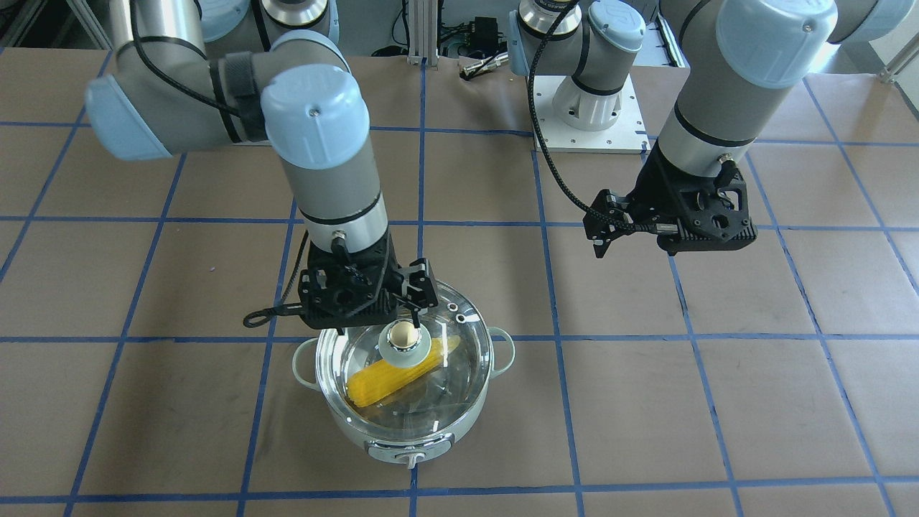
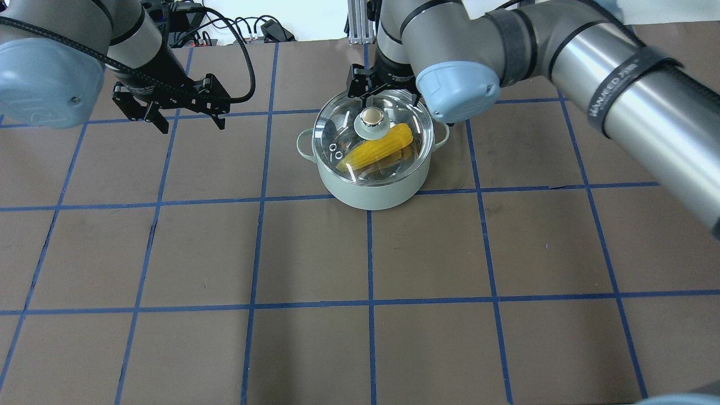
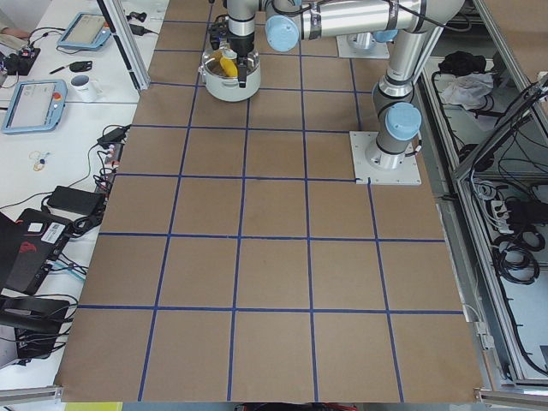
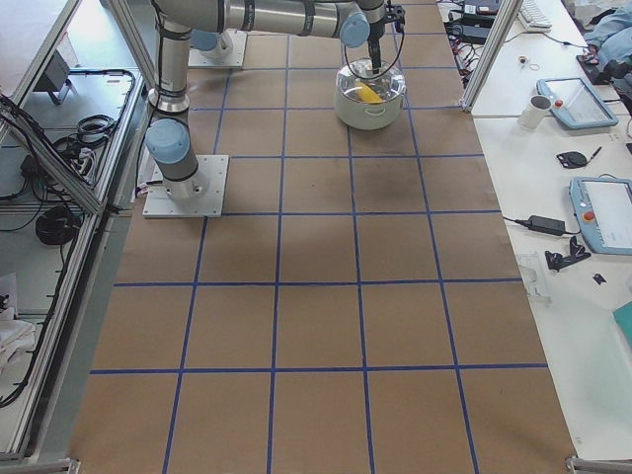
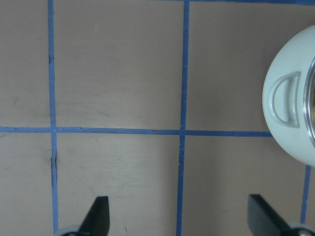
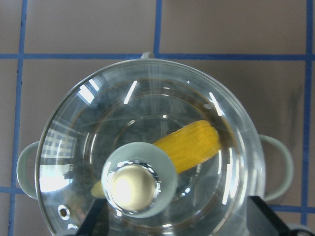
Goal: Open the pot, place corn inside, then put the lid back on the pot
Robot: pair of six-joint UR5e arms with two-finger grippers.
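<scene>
The pale mint-white pot (image 1: 409, 431) (image 2: 371, 191) stands on the brown table. The clear glass lid (image 1: 459, 323) (image 2: 337, 126) (image 6: 98, 123) lies on its rim. The yellow corn (image 1: 391, 377) (image 2: 374, 149) (image 6: 192, 142) lies slantwise inside, seen through the glass. My right gripper (image 1: 377, 322) (image 2: 382, 95) (image 6: 179, 216) is open just above the lid, its fingers either side of the cream-topped knob (image 6: 132, 184), not touching it. My left gripper (image 1: 632, 240) (image 2: 193, 126) (image 5: 182, 216) is open and empty above the table, apart from the pot (image 5: 285, 113).
The table (image 2: 371, 337) is brown paper with a blue tape grid. The right arm's base plate (image 1: 589, 115) is at the table's robot side. Tablets and a cup (image 4: 538, 104) lie on side benches along the table's long side.
</scene>
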